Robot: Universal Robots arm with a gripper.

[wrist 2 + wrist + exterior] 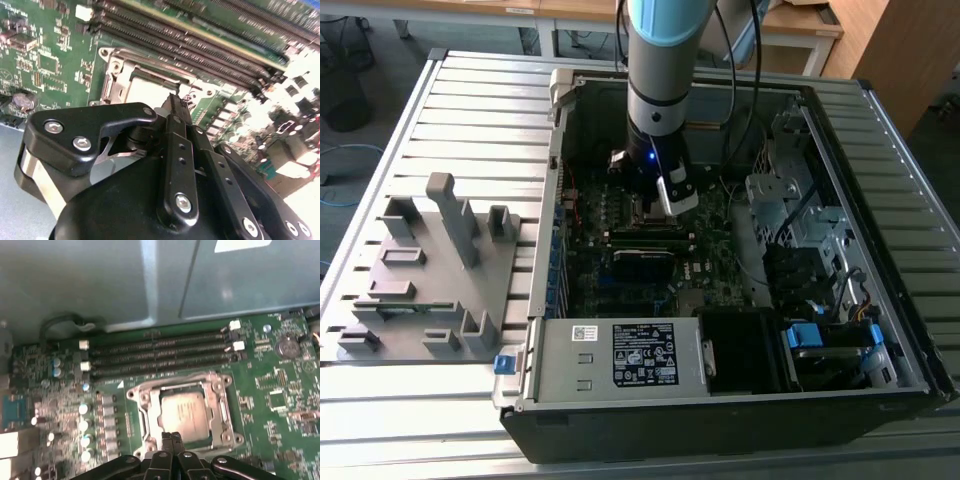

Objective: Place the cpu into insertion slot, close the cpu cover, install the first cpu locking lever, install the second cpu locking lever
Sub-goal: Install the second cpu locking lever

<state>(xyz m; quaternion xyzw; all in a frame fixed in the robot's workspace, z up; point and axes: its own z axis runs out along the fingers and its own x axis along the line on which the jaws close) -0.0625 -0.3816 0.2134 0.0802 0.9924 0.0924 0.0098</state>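
The cpu (184,412) lies flat in the insertion slot (150,421), its dull silver top showing through the window of the cpu cover (216,407), which lies down over it. In the second wrist view the cpu (142,92) and the cover frame (150,70) show just past my fingertips. My gripper (171,437) is shut, its black fingers pressed together with nothing visible between them, tips at the socket's edge. In the exterior view the gripper (653,203) hangs low over the motherboard inside the open computer case. I cannot make out how the locking levers stand.
Long black memory slots (160,357) run beside the socket, toward the case wall (150,280). Capacitors (85,425) crowd the socket's other side. A power supply (620,355) and drive bays (800,250) fill the case. A grey fixture (430,270) stands at the exterior view's left.
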